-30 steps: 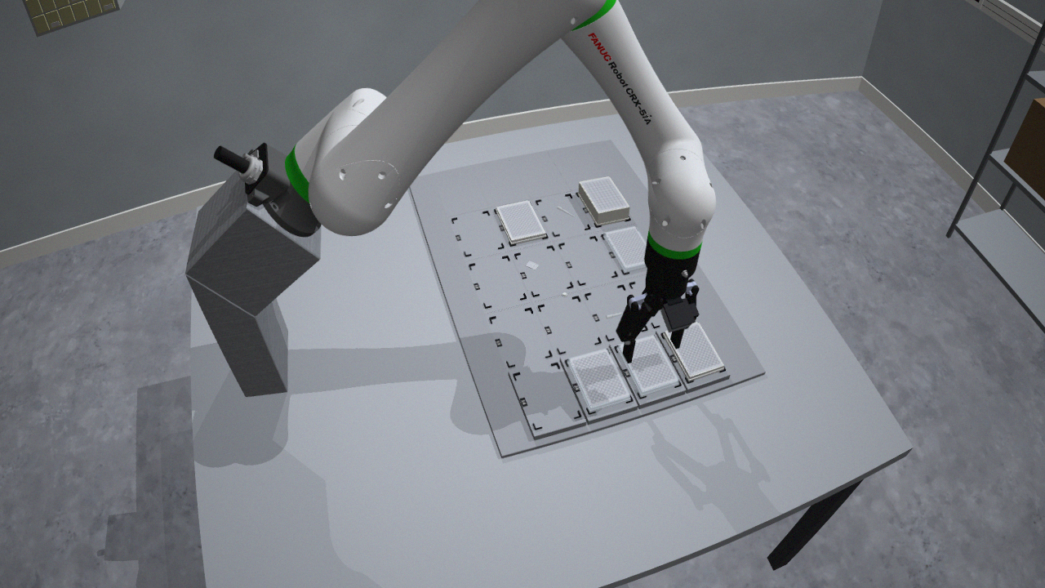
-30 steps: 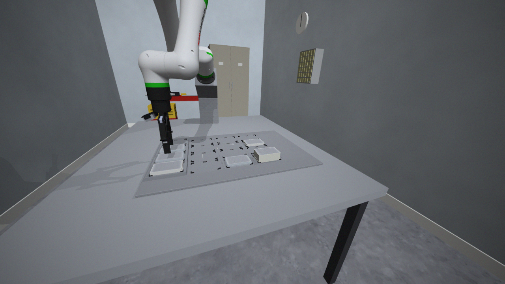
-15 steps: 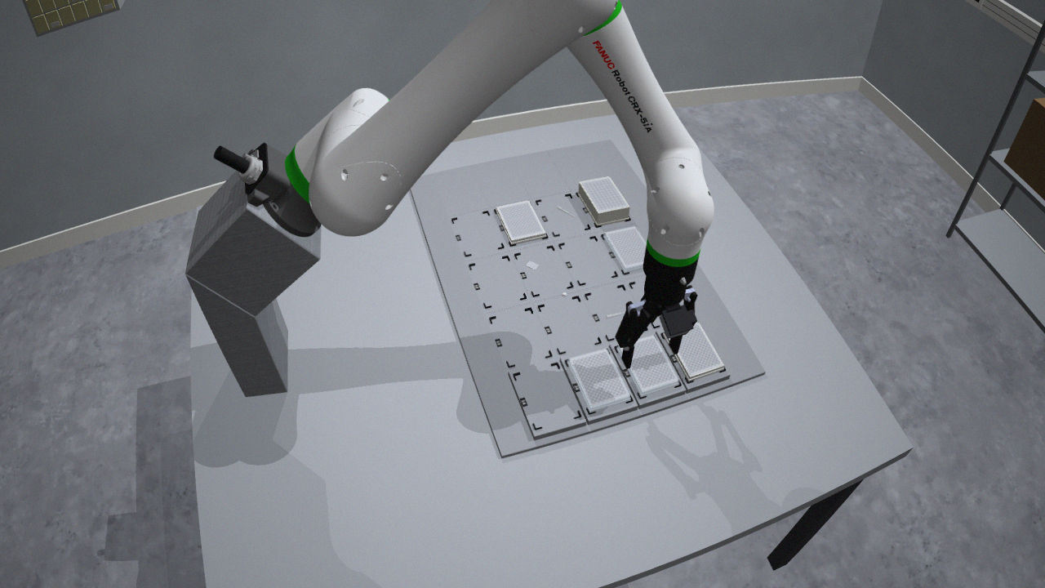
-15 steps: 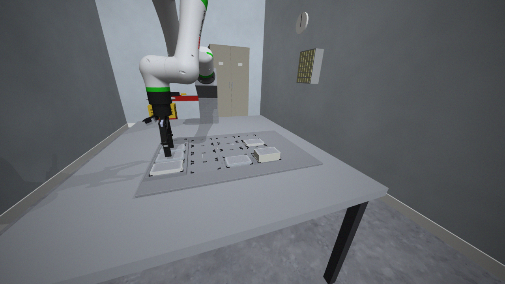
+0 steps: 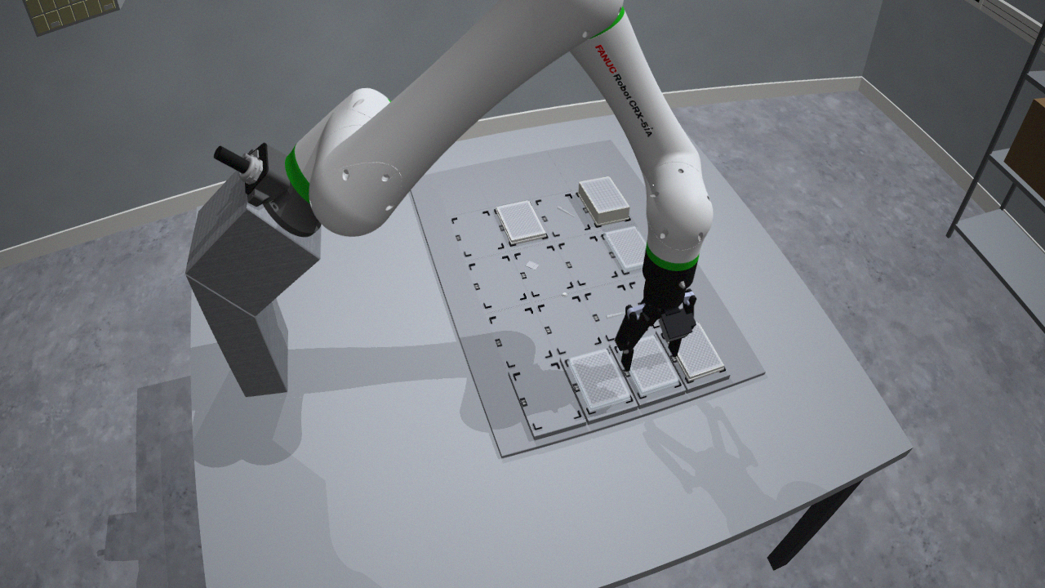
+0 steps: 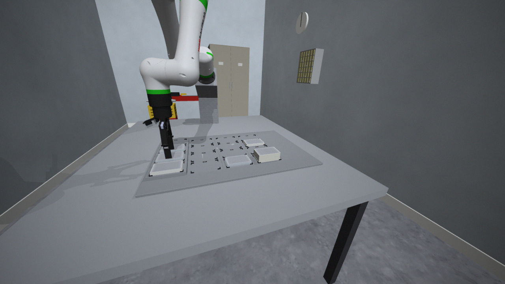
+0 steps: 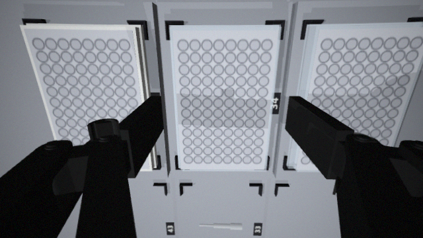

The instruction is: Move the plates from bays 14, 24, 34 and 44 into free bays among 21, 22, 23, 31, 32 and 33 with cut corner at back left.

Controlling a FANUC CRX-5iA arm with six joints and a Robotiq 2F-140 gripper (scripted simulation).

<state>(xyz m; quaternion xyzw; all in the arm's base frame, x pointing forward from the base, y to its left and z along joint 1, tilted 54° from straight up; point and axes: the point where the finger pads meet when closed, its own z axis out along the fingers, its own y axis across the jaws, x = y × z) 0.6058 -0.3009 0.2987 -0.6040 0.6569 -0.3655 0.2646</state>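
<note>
While the wrist view shows label 34 (image 7: 275, 103), the exterior view hides it.

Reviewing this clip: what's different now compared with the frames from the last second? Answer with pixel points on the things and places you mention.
The gripper (image 5: 651, 363) (image 6: 169, 154) (image 7: 224, 112) has moved down towards the plate in bay 34 (image 5: 654, 374) (image 6: 176, 155) (image 7: 225, 82), its open fingers to either side. Nothing was taken hold of or let go. That plate, its neighbours in bays 24 (image 5: 600, 379) (image 7: 357, 79) and 44 (image 5: 700, 352) (image 6: 167, 167) (image 7: 86, 76), and the tall block (image 5: 603, 200) (image 6: 266, 154) stayed put.
</note>
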